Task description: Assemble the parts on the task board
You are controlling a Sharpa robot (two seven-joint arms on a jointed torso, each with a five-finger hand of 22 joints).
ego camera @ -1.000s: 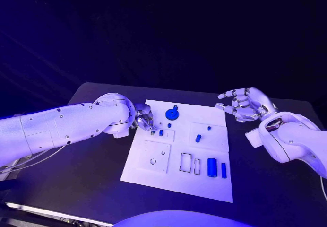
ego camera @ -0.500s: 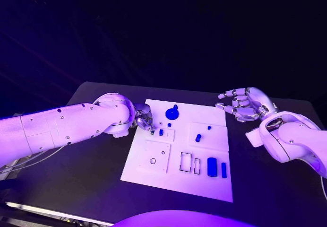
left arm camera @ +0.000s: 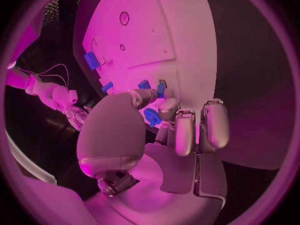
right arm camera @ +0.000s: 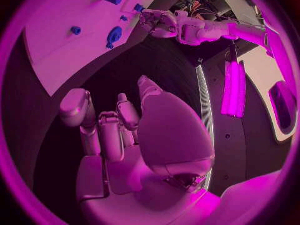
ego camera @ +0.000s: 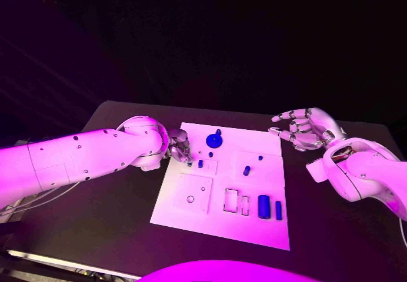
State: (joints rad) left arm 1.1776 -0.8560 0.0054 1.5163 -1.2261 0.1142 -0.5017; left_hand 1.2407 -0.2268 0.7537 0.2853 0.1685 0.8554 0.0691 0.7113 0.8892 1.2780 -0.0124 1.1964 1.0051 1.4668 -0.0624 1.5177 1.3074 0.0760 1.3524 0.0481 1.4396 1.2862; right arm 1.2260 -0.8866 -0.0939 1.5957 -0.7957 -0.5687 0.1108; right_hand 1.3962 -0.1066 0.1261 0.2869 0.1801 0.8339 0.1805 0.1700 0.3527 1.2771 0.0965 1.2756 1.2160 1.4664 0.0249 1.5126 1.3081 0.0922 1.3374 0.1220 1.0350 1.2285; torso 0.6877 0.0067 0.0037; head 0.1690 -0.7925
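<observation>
- Two robot hands in play, and we start with the left robot hand, held up over the far-left part of the white board, fingers curled down toward it.
- We see from the left wrist view that its fingertips are closed around a small blue peg, so we call that hand grasping the peg, right over the board.
- We spot a round blue knob just beside that hand, toward the far side of the board; in the left wrist view the same knob peeks out under the fingers.
- We find two tiny blue pegs close to the hand on the board, and another short blue piece standing near the middle.
- We have a blue cylinder and a slimmer blue bar lying side by side on the right part of the board, near its front edge, beside two rectangular slots.
- We move over to the right robot hand, up off the dark surface beside the far-right corner of the board, not touching it.
- We see its fingers loosely bent and apart with nothing in them, so that one is released.
</observation>
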